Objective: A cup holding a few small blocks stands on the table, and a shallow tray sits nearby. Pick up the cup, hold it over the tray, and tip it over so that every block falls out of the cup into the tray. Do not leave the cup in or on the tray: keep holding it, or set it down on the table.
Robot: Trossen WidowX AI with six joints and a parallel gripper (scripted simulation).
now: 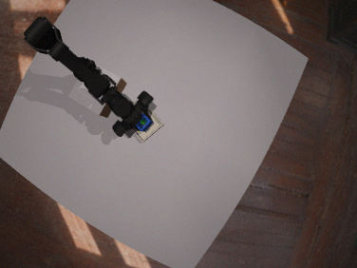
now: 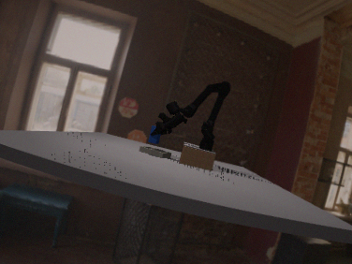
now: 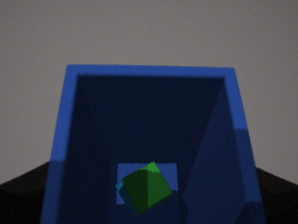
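A blue cup (image 1: 149, 124) (image 2: 154, 136) (image 3: 150, 70) is held above the table by my gripper (image 1: 141, 122) (image 2: 155, 133), which is shut on it from both sides. The cup looks roughly upright in the exterior view. The wrist view looks into its open top, where a green block (image 3: 147, 189) lies near the bottom and a small bit of a teal block (image 3: 119, 185) shows beside it. Other blocks may be hidden. The shallow cream tray (image 1: 152, 129) (image 2: 152, 151) lies on the table; the cup hangs over it, covering part of it in the top view.
A brown box (image 1: 122, 86) (image 2: 198, 156) stands on the table behind the tray, towards the arm's base, with the arm passing over it. Its pale flat top is partly covered by the arm in the top view.
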